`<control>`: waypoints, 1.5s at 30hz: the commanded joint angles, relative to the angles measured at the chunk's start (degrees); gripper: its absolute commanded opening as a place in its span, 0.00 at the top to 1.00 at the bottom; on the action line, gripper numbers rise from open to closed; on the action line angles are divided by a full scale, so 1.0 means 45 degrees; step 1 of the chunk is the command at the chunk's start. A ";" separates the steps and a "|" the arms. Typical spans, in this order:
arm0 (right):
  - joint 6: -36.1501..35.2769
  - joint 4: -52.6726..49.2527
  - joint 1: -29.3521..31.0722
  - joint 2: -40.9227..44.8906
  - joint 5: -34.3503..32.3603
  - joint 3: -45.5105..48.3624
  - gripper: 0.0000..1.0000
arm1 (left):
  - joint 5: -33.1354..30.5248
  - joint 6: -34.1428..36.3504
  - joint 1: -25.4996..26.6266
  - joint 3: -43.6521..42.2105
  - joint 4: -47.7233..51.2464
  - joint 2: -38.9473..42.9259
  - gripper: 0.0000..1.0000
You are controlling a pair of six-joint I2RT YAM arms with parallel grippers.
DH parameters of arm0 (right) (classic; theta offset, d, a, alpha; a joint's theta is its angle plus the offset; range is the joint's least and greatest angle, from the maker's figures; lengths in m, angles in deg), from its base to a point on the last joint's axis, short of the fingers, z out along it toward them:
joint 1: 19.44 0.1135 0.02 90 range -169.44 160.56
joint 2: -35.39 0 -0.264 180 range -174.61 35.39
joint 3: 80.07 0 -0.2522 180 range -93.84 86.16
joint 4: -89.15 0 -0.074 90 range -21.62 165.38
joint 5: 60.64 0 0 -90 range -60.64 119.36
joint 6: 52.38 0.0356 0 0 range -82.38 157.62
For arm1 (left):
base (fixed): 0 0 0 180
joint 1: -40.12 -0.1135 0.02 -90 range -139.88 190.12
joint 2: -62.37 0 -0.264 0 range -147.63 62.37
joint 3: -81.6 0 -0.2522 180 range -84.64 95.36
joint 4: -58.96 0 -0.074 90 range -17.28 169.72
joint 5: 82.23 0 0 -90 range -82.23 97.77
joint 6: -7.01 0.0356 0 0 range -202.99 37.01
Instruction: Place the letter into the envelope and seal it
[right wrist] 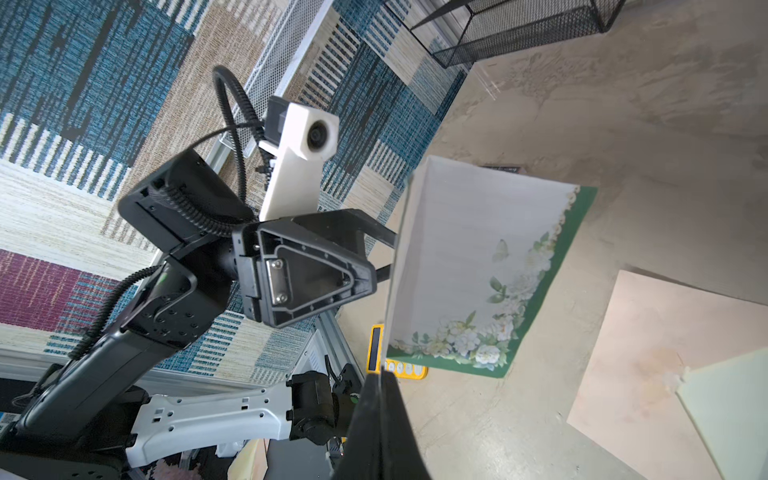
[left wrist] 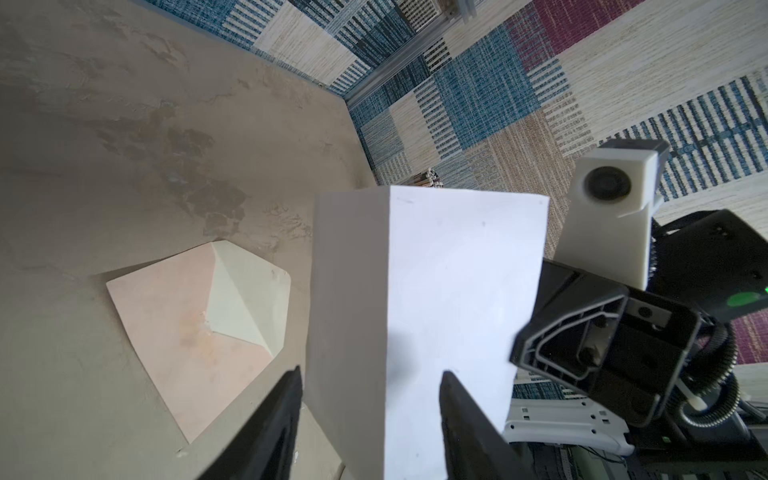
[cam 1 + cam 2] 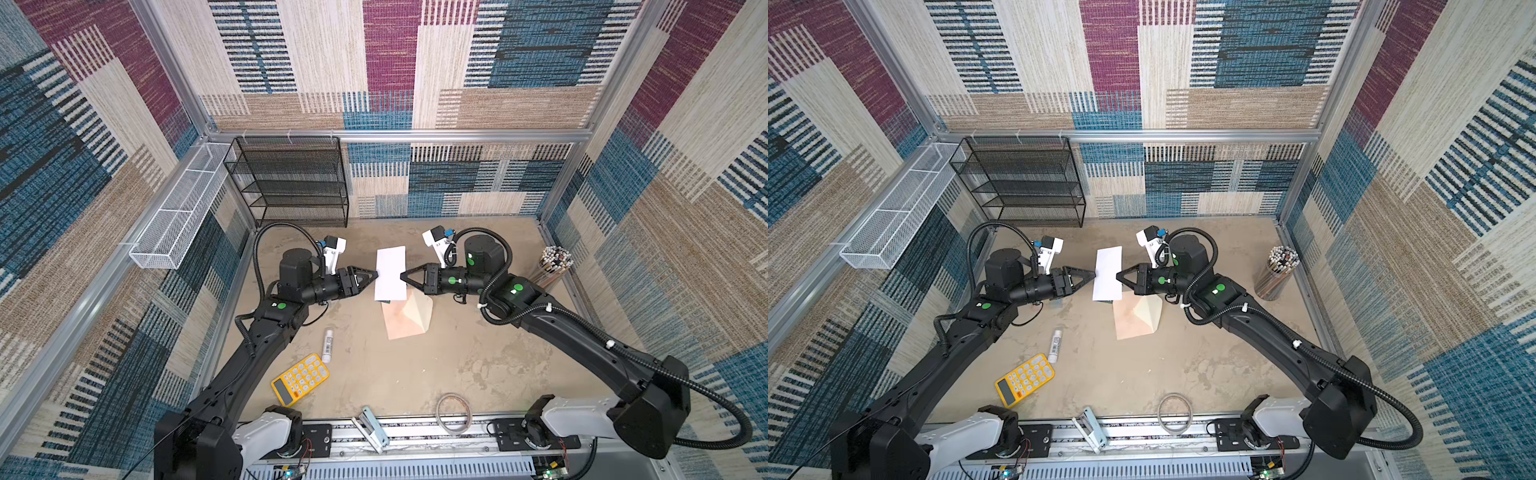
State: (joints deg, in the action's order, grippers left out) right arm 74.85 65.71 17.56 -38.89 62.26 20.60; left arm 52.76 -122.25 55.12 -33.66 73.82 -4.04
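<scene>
The letter [image 3: 390, 272] [image 3: 1108, 273] hangs in the air between both grippers, plain white side up. In the right wrist view its lined face and green floral border [image 1: 478, 266] show underneath. My right gripper [image 3: 402, 275] [image 1: 380, 374] is shut on the letter's right long edge. My left gripper [image 3: 376, 274] [image 2: 368, 372] is open, its two fingers straddling the opposite edge, where the sheet [image 2: 449, 291] bends along a crease. The peach-pink envelope [image 3: 409, 316] [image 2: 174, 332] [image 1: 648, 353] lies flat on the table just in front of the letter, its cream flap open.
A yellow calculator [image 3: 300, 379] and a white glue stick [image 3: 328, 345] lie front left. A black mesh shelf [image 3: 291, 183] stands at the back wall and a white mesh basket [image 3: 178, 212] hangs on the left wall. A cup of pencils [image 3: 555, 266] stands right. A clear ring [image 3: 454, 413] lies near the front.
</scene>
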 commanded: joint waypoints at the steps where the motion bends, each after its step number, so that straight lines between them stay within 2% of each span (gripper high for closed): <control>1: -0.0068 0.0712 -0.0113 0.0235 0.0670 0.0077 1.00 | 0.0316 -0.0954 0.0111 -0.0233 -0.2298 -0.0295 0.43; 11: -0.0096 0.0744 -0.0446 0.0296 0.0999 0.0140 1.00 | 0.1321 -0.3064 0.0387 -0.0343 -0.6258 -0.1786 0.41; 19: 0.0094 0.0899 -0.0603 0.0564 0.1008 0.0493 1.00 | 0.1953 -0.4295 0.0512 -0.0498 -0.8443 -0.2323 0.46; 35: 0.0134 0.1018 -0.1048 0.0745 0.1056 0.1262 1.00 | 0.2096 -0.4324 0.0789 -0.0504 -0.8483 -0.2254 0.61; 45: 0.0168 0.1112 -0.1228 0.0821 0.1036 0.1602 0.97 | 0.1916 -0.3862 0.0804 -0.0426 -0.7569 -0.1951 0.84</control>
State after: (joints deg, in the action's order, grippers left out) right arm 75.14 68.66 12.11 -35.62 66.29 27.51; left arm 61.89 -141.05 58.75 -36.00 39.09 -13.24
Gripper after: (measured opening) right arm 0.049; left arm 0.168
